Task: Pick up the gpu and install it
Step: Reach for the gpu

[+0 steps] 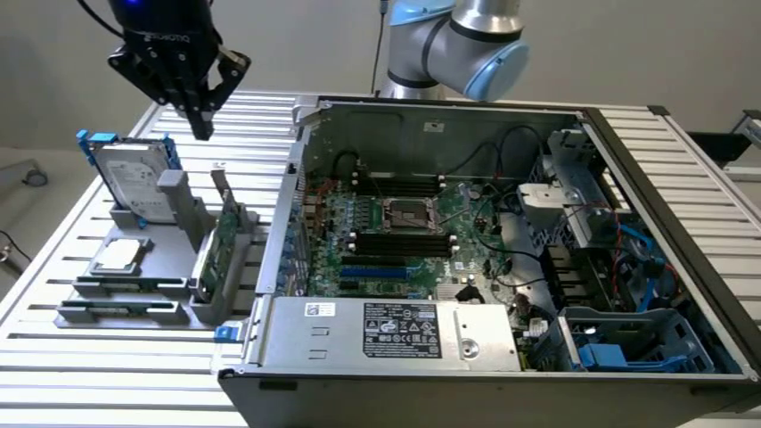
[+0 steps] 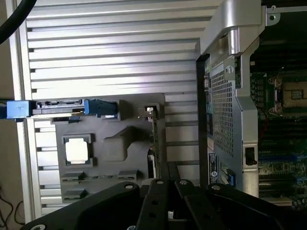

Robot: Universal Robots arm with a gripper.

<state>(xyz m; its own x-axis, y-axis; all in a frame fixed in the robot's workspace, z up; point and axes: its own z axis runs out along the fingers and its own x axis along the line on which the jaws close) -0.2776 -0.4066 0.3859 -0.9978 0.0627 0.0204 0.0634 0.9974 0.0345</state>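
Observation:
The gpu (image 1: 224,242) stands on edge in a slot of the grey parts holder (image 1: 141,287), green board facing the computer case, its silver bracket end pointing up. From the wrist it shows edge-on as a thin gpu (image 2: 154,132) with its bracket tab at the far end. My gripper (image 1: 201,130) hangs well above the holder, over the gpu and apart from it. Its black fingers (image 2: 158,196) are drawn together, shut with nothing between them.
A silver hard drive (image 1: 134,181) with blue rails leans in the holder, and a square CPU chip (image 1: 120,255) lies flat near it. The open computer case (image 1: 476,259) with its motherboard (image 1: 398,236) stands on the exterior view's right of the holder, on a slatted metal table (image 1: 71,357).

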